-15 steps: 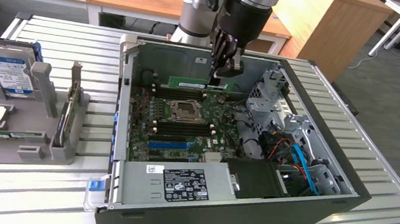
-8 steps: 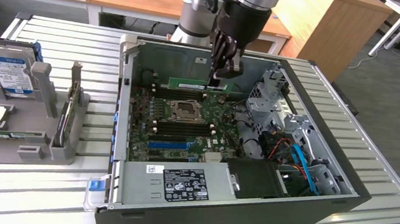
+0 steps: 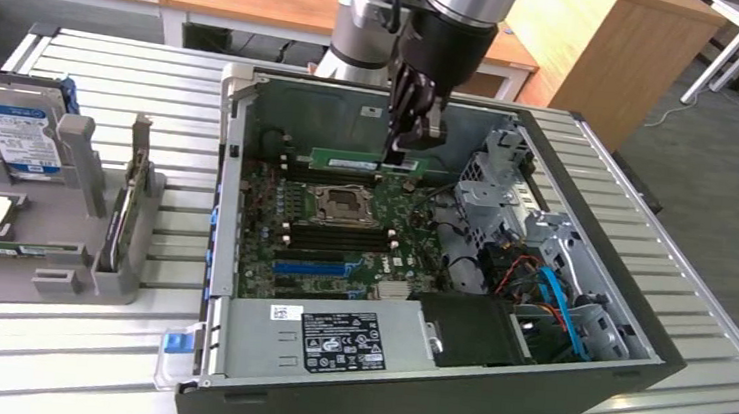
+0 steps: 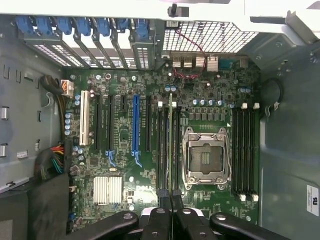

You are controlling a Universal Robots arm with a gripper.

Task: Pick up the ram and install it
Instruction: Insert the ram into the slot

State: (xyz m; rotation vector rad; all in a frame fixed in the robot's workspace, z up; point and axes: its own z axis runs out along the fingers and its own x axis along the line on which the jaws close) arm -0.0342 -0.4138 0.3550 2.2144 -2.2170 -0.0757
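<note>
The ram (image 3: 346, 162), a thin green stick, hangs edge-down inside the open computer case, held at one end by my gripper (image 3: 409, 150), which is shut on it. It hovers over the black memory slots (image 3: 332, 177) on the near side of the CPU socket (image 3: 341, 203). In the wrist view the ram (image 4: 170, 140) appears edge-on as a thin line running along the black slots (image 4: 162, 150) beside the socket (image 4: 206, 157). My gripper (image 4: 170, 199) clamps its near end. I cannot tell whether the stick touches a slot.
The case wall (image 3: 233, 155) and a metal drive cage (image 3: 499, 178) flank the board. A power supply (image 3: 331, 339) lies at the near end, with blue and orange cables (image 3: 550, 293) beside it. A grey fixture at the exterior view's left holds a hard drive (image 3: 14, 136) and an upright card (image 3: 129, 196).
</note>
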